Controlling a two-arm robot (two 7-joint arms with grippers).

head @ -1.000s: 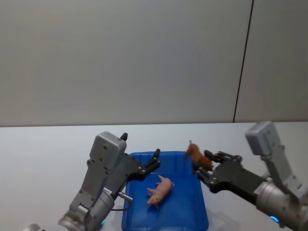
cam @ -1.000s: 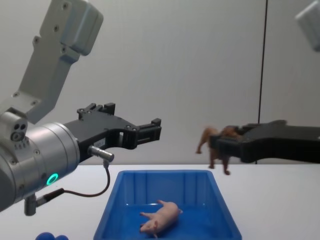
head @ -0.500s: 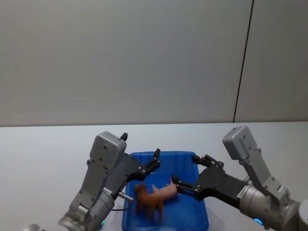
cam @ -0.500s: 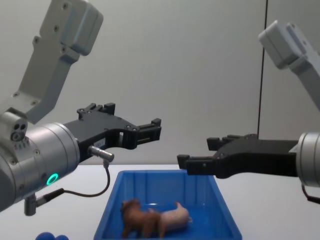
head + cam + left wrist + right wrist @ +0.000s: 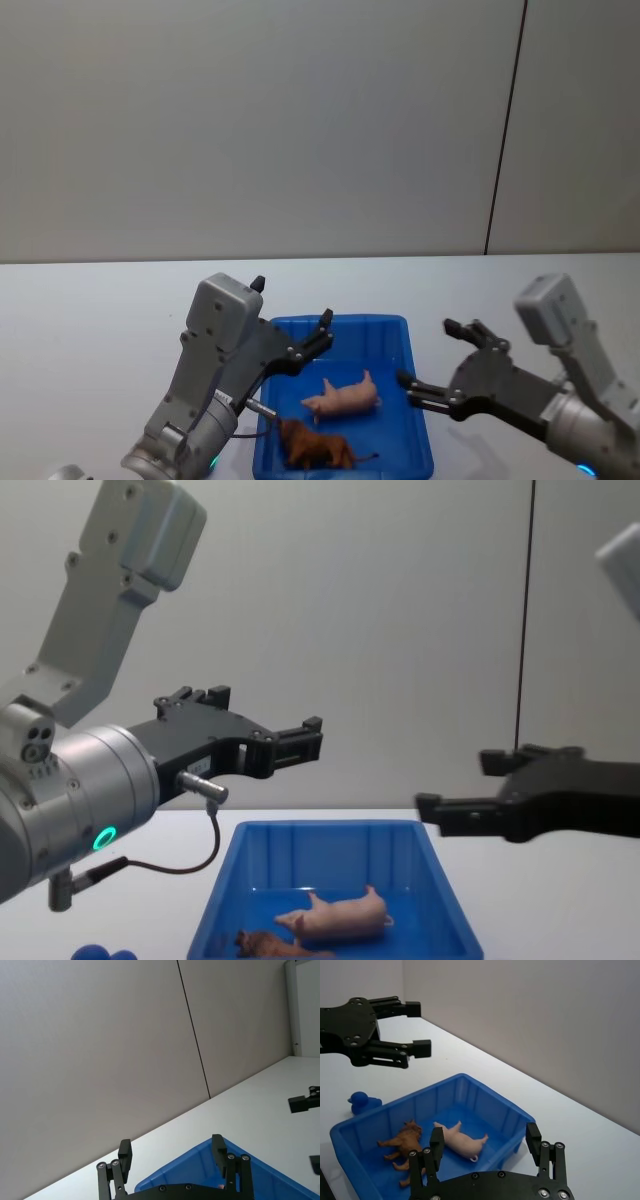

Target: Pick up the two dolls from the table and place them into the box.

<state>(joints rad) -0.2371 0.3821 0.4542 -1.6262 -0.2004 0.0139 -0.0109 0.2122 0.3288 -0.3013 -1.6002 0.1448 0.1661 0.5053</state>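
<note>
The pale pink pig [image 5: 343, 399] lies on its side in the middle of the blue box [image 5: 415, 432]. The brown lion [image 5: 315, 449] lies on its side near the box's front edge. Both dolls show in the right wrist view, pig [image 5: 461, 1140] beside lion [image 5: 404, 1146], and in the chest view, pig [image 5: 338, 916] above lion [image 5: 270, 944]. My left gripper [image 5: 324, 333] hangs open above the box's left rim, holding nothing. To the right of the box, my right gripper [image 5: 427, 355] is open and empty above the table [image 5: 90, 330].
A small blue rounded object [image 5: 362, 1102] sits on the table left of the box, also at the chest view's bottom left edge [image 5: 100, 952]. A grey wall with a dark vertical seam [image 5: 503, 130] stands behind the table.
The lion, held by my right gripper over the box's right rim a second ago, has dropped into the box and tipped onto its side. The right gripper opened and drew back right.
</note>
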